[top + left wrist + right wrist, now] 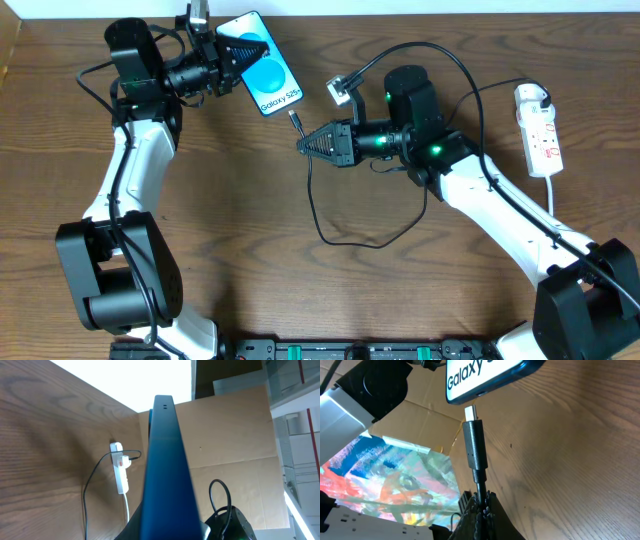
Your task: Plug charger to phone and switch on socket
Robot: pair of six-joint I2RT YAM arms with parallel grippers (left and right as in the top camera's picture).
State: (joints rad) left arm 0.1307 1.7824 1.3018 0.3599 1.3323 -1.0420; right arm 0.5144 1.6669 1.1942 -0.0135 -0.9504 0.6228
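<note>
The phone with its blue screen is held tilted at the table's far side by my left gripper, which is shut on it. The left wrist view shows its dark blue edge end-on. My right gripper is shut on the charger cable just behind the black connector. In the right wrist view the connector points up, its metal tip just below the phone's bottom edge, not touching it. The cable loops across the table. The white socket strip lies at the right, with the white plug in it.
A cardboard wall stands beyond the table's right edge. The socket strip also shows in the left wrist view. The right arm's body lies between the phone and the strip. A black rail runs along the front edge.
</note>
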